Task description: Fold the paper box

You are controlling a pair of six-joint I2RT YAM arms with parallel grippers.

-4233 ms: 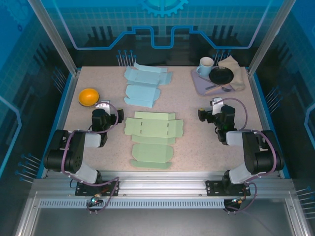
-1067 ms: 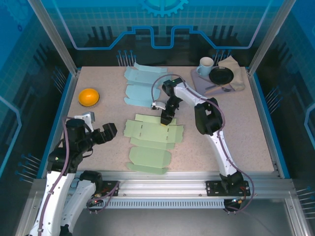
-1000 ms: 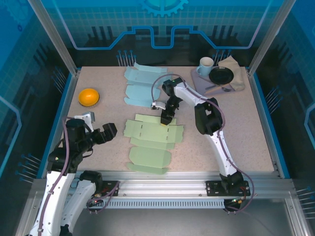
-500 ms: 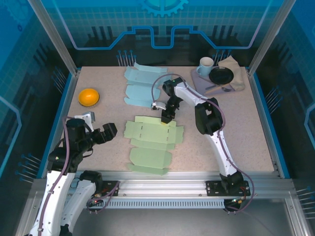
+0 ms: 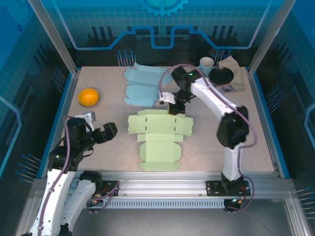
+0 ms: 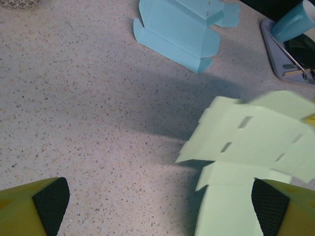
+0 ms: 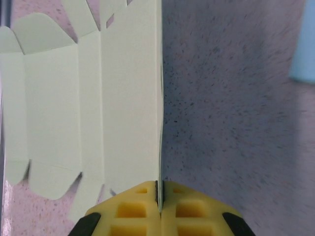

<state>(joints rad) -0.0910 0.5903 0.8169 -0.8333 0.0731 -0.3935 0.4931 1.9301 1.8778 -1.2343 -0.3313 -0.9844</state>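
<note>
The paper box is a flat, unfolded pale green sheet (image 5: 160, 132) with flaps and slots, lying mid-table. My right gripper (image 5: 173, 110) is shut on its far edge, which is lifted off the table. In the right wrist view the yellow fingers (image 7: 140, 206) pinch the thin edge of the green sheet (image 7: 118, 98). My left gripper (image 5: 109, 131) stands open to the left of the sheet, above the table and apart from it. The left wrist view has its fingertips (image 6: 47, 199) wide apart, with the green sheet (image 6: 246, 142) at the right and bare table between them.
A second flat box in light blue (image 5: 142, 86) lies at the back of the table. An orange bowl (image 5: 88, 96) sits at the far left. At the back right a tray (image 5: 215, 84) holds a cup (image 5: 206, 63), a black plate and a cloth.
My right gripper has shut on the green sheet's far edge, raised it and drawn the sheet to the right. The left arm has moved and raised its open gripper.
</note>
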